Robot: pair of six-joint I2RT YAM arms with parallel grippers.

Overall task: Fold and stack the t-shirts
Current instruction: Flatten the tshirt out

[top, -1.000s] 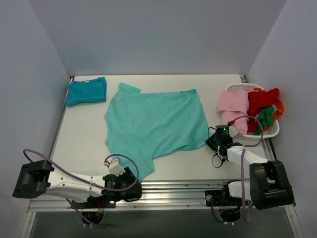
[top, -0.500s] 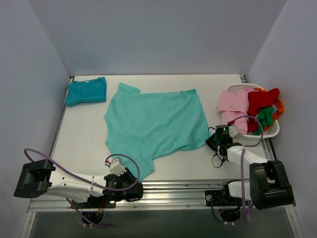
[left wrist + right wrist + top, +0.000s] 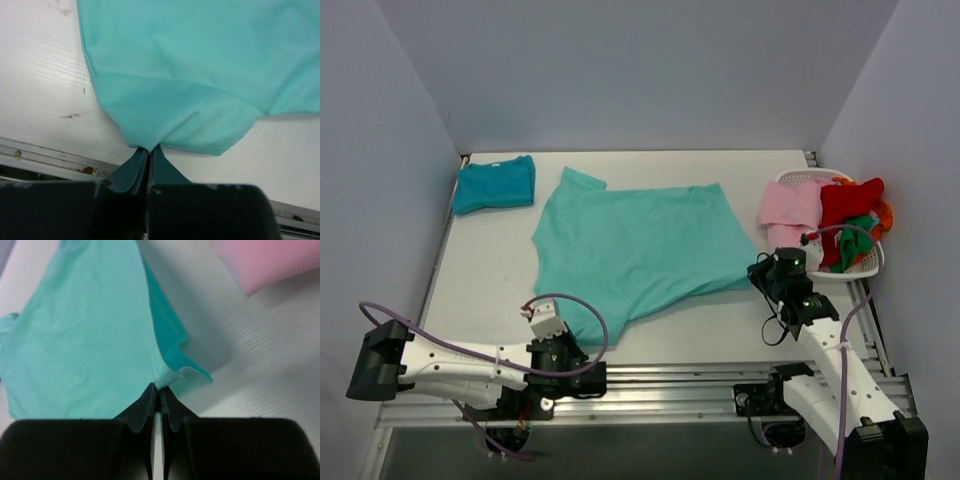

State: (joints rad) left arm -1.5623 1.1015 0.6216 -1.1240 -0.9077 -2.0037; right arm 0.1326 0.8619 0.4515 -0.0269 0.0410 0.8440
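Note:
A light turquoise t-shirt (image 3: 635,245) lies spread over the middle of the table. My left gripper (image 3: 563,345) is shut on its near sleeve (image 3: 175,127) close to the front edge; the cloth bunches at the fingertips (image 3: 150,149). My right gripper (image 3: 767,272) is shut on the shirt's right hem corner (image 3: 167,375), lifted a little off the table. A darker teal-blue t-shirt (image 3: 495,183) lies folded at the back left corner.
A white basket (image 3: 865,264) at the right edge holds pink (image 3: 790,205), red and green garments. The pink one (image 3: 260,260) hangs over the basket's left side near my right gripper. A metal rail (image 3: 45,160) runs along the table's front edge.
My left gripper has closed on the near sleeve. My right arm has lifted and moved right and back with the hem corner, pulling the shirt's right edge out.

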